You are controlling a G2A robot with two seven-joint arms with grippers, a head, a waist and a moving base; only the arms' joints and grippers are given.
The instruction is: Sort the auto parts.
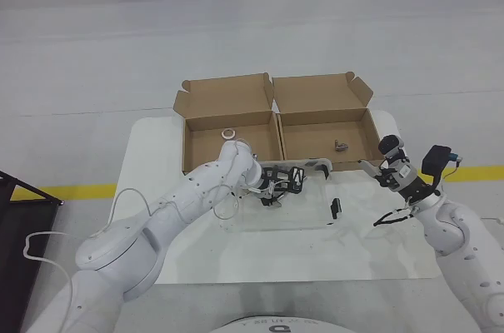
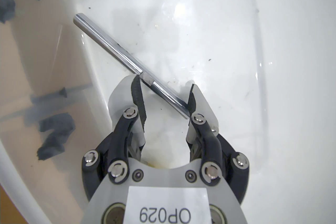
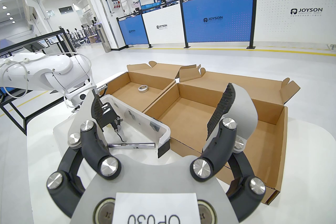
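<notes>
Top view: the surface [image 1: 164, 166] carried two open cardboard boxes side by side at its 12 o'clock edge, with a clear tray [image 1: 314, 219] just at 6 o'clock of them.

The left tool [image 2: 164, 88] was inside the tray, low over the floor. Its fingers were spread. A metal rod [image 2: 113, 47] lay flat on the tray floor and ran diagonally across the gap between them. Both fingertips were at the rod, but a firm pinch could not be confirmed.

A black part [image 1: 336, 208] lay at the 3 o'clock end of the tray.

The left box [image 1: 206, 154] held one metal ring [image 1: 229, 133] near its 12 o'clock wall. The right box [image 1: 314, 137] held one small metal part [image 1: 341, 146] toward its 3 o'clock side.

The right tool [image 3: 162, 95] was at 3 o'clock of the tray, beside the near corner of the right box. It was above the surface, with its fingers wide apart and nothing between them.
</notes>
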